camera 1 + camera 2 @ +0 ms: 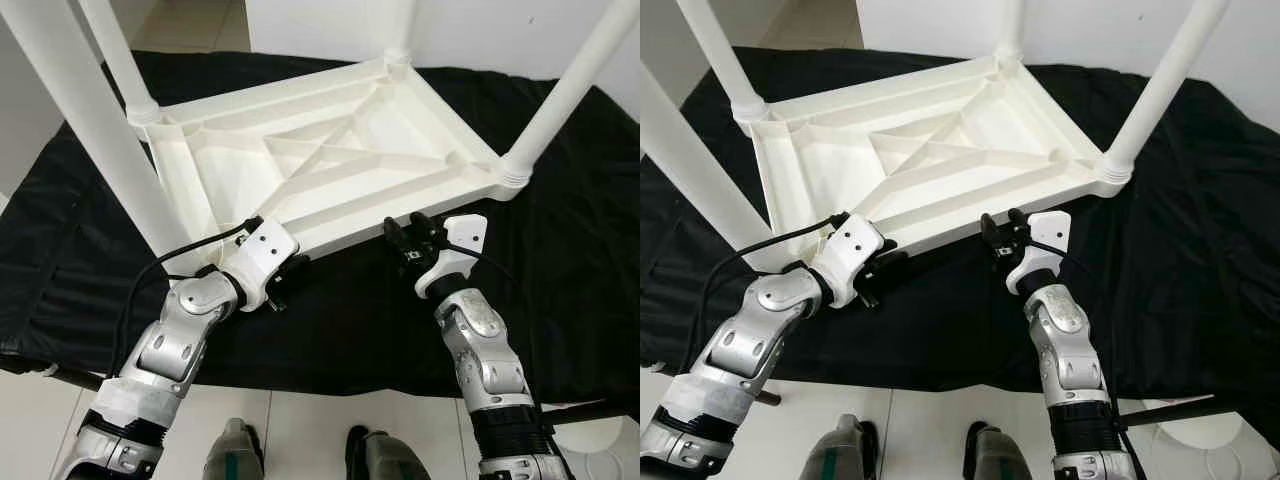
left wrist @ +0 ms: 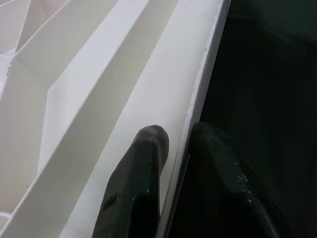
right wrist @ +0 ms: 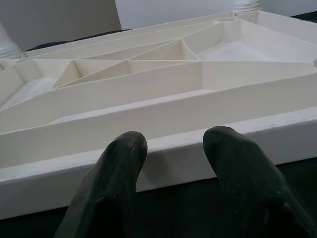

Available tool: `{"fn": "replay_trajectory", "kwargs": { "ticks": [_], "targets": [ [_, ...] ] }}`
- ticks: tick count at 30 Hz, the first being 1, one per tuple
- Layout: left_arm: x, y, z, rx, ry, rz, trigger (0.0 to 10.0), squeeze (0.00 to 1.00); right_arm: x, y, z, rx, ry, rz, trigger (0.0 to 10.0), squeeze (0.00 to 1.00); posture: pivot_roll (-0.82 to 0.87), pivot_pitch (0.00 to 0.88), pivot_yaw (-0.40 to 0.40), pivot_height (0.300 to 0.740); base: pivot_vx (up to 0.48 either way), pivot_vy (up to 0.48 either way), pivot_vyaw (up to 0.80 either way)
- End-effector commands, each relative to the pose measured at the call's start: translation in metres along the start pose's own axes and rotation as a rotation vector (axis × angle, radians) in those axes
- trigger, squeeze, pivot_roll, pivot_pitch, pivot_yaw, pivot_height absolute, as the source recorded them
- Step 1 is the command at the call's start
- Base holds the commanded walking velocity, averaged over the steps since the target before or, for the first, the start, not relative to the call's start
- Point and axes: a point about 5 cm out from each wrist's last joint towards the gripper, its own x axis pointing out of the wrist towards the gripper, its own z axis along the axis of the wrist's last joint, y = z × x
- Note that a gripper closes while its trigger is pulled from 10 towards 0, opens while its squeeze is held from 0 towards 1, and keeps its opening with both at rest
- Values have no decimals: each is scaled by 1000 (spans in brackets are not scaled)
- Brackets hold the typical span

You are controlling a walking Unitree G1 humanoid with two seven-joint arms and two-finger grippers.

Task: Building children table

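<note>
A white plastic children's table (image 1: 330,160) lies upside down on a black cloth, its ribbed underside facing up. Its white legs stand upward from the corners: one at the near left (image 1: 100,130), one at the right (image 1: 570,90). My left gripper (image 1: 288,275) is at the near rim (image 2: 200,94), shut on it with one finger (image 2: 141,163) inside the rim and the other outside. My right gripper (image 1: 405,240) is open just in front of the same near rim (image 3: 198,148), further right, with its fingers (image 3: 119,163) spread and not touching it.
The black cloth (image 1: 570,260) covers a low surface that ends just before my feet (image 1: 235,455). Pale tiled floor (image 1: 300,430) lies below. A white wall stands behind the table. A white round object (image 1: 600,455) sits on the floor at the lower right.
</note>
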Motion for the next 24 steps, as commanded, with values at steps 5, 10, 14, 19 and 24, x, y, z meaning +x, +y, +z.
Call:
{"fn": "replay_trajectory", "kwargs": {
  "ticks": [5,10,14,19,24],
  "targets": [
    [-7,3,17,20,-117,13,10000,0,-5,3,-6,6,21,-1,10000,0,34,127,24,740,0,0,0],
    [-19,0,17,-36,-154,12,10000,1000,-5,7,-8,11,29,17,10000,0,46,123,17,740,0,0,0],
    [-26,0,22,-26,-183,43,10000,1000,-4,8,-8,12,30,25,10000,0,46,123,17,740,0,0,0],
    [-37,-3,25,-3,-193,67,10000,0,-4,9,-8,14,30,29,10000,0,63,134,12,740,0,0,0],
    [-54,-7,29,-13,-248,127,10000,0,-2,12,-10,23,32,38,10000,0,89,143,3,740,0,0,0]
  ]
}}
